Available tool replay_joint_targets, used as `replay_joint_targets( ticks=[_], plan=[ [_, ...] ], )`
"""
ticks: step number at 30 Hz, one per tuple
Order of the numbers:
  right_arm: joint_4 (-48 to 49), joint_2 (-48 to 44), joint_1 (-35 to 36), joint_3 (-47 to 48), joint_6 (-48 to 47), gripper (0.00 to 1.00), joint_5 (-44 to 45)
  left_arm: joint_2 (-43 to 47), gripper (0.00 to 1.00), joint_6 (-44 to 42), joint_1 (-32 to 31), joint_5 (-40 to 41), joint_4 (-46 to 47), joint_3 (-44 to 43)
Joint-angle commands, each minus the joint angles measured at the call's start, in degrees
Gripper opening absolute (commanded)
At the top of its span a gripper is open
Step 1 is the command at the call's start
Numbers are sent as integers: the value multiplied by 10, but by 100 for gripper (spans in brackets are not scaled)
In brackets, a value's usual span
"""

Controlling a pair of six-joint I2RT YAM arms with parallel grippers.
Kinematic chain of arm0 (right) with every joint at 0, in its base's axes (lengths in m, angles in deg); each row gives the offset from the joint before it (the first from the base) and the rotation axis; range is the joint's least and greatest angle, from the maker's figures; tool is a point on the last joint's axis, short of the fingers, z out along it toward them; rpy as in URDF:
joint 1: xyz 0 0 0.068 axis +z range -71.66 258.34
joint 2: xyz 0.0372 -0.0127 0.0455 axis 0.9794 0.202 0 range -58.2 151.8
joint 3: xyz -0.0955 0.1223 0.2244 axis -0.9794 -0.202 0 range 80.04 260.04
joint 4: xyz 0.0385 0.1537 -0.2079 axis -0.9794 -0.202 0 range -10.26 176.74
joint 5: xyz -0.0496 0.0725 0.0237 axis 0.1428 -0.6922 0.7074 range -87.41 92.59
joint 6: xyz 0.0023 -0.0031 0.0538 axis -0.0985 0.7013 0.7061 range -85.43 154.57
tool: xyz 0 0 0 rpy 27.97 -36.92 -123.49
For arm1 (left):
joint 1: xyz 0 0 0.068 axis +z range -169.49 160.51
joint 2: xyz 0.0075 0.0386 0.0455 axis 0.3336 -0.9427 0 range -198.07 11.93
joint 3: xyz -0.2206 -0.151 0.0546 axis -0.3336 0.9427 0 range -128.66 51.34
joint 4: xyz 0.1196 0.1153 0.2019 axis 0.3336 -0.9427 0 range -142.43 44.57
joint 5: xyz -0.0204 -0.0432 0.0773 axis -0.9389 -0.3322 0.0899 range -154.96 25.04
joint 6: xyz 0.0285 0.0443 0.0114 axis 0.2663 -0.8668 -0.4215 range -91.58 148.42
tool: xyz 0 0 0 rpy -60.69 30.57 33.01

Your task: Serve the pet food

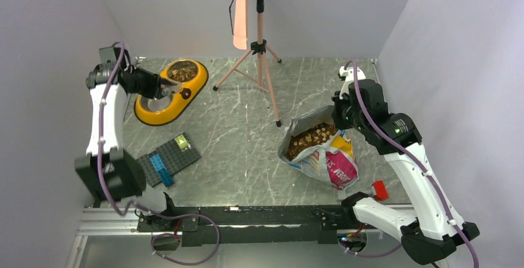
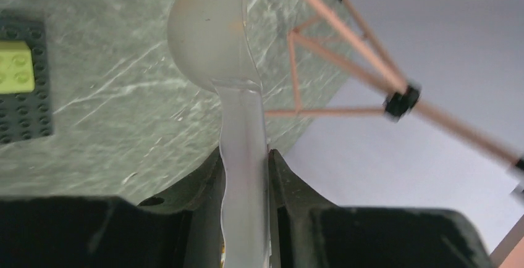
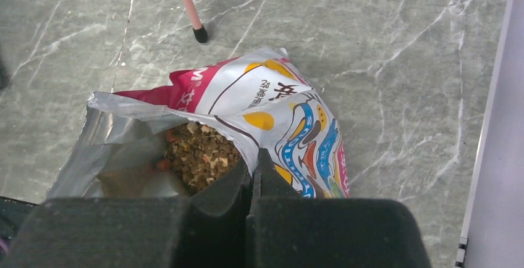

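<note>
In left gripper (image 2: 245,157), translucent white plastic scoop (image 2: 213,39) clamped; to be tipped centred over yellow double dish (image 1: 150,117); cartoon-printed bag (image 3: 278,104) pinched by right gripper (image 3: 253,172).

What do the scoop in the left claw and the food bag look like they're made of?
The scoop looks like plastic: milky, semi-translucent, with a smooth satin sheen and a moulded step where the bowl meets the handle. The bag looks like thin flexible film, glossy and printed outside with a silvery, foil-like lining inside. It wrinkles and sags at the open mouth.
</note>
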Motion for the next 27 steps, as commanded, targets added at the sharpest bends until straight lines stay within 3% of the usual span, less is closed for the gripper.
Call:
replay_joint_targets(
  ticks=[1,6,10,13,18,21,24,27],
  plan=[
    [101,-33,-1,7,17,0,-31,165,0,-148,-19,-41,71,139],
    [99,-35,0,-8,24,0,-53,381,0,-172,-127,-103,140,315],
    [107,-33,7,1,5,0,-65,520,0,-79,-277,-116,192,395],
    [116,-32,33,1,-22,0,-64,552,0,-18,-404,-64,187,395],
    [143,-35,76,11,-25,0,-95,499,0,70,-611,19,270,368],
    [151,-33,97,23,-17,0,-91,393,0,76,-691,-3,313,309],
    [168,-40,109,9,-19,0,-92,274,0,80,-733,4,203,204],
    [169,-47,121,7,-38,0,-100,218,0,113,-738,16,222,160]
  ],
)
